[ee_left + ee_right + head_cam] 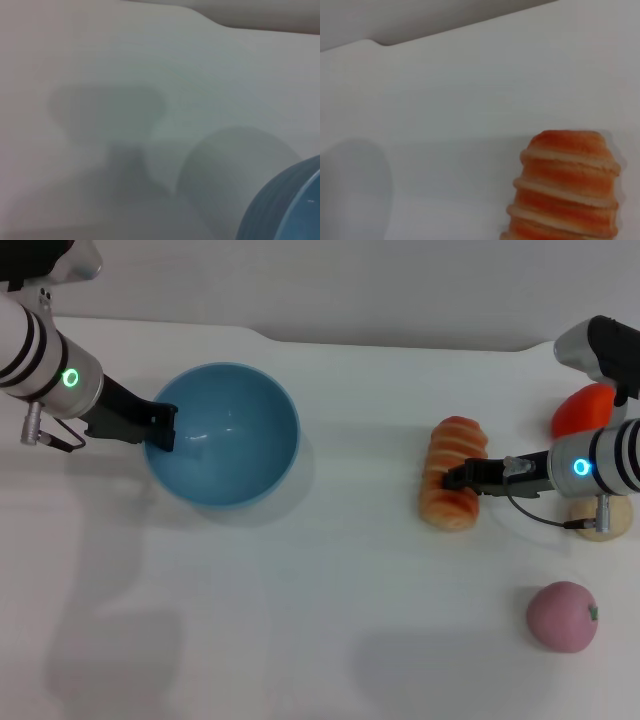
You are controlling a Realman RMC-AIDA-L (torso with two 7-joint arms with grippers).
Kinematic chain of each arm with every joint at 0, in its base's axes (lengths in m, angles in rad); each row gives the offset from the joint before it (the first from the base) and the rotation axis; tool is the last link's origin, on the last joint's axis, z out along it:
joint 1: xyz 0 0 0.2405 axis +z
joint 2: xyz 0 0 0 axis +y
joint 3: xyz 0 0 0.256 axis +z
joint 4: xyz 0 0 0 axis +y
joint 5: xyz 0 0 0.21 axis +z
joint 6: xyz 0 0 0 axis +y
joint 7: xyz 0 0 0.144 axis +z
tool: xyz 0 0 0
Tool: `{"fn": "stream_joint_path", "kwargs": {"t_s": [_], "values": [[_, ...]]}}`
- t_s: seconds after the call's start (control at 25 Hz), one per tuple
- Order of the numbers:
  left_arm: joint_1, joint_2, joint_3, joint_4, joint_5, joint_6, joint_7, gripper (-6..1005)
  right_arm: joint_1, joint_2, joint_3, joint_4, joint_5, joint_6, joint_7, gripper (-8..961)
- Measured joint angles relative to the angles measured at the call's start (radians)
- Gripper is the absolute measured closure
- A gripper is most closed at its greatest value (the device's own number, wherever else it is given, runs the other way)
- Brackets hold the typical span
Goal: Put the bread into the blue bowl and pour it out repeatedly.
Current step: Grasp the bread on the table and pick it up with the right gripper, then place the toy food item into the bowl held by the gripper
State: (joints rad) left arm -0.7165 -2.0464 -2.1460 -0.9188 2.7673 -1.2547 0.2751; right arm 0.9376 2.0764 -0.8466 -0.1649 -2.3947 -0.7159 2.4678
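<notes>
Orange-and-cream ridges face up on the bread (pixel 455 472), which lies on the white table (pixel 330 620) well to the right of the blue bowl (pixel 228 430), its long axis running away from us toward the table's far edge. Our right gripper (pixel 462 478) sits at the loaf's right flank, about mid-length; we cannot tell whether its fingers are spread or closed. Our left gripper (pixel 165 428) holds the bowl's left rim, fingers clamped on it.
</notes>
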Motion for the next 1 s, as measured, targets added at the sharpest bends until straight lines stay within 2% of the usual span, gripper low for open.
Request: {"fn": "stream_joint_path", "kwargs": {"t_s": [0.28,0.36,0.48,0.6,0.84,1.0], "values": [[0.001,0.0,0.0,0.003,0.0,0.0,-0.002,1000,-0.024,0.001,0.01,-0.029,0.0,-0.03,-0.003,568],[-0.001,0.0,0.0,0.004,0.0,0.0,-0.002,1000,-0.042,0.001,0.01,-0.056,0.0,-0.058,-0.004,628],[-0.002,0.0,0.0,0.004,0.0,0.0,-0.002,999,-0.083,-0.001,0.01,-0.119,0.013,-0.118,-0.004,719],[-0.002,0.0,0.0,0.005,0.0,0.0,-0.002,999,-0.132,-0.004,0.008,-0.189,0.046,-0.174,-0.004,765],[-0.004,0.0,0.001,0.006,0.0,-0.005,-0.002,999,-0.22,-0.006,0.009,-0.342,0.092,-0.282,-0.013,810],[-0.005,-0.003,0.008,0.008,0.0,-0.009,-0.003,999,-0.248,-0.006,0.008,-0.451,0.133,-0.36,-0.045,820]]}}
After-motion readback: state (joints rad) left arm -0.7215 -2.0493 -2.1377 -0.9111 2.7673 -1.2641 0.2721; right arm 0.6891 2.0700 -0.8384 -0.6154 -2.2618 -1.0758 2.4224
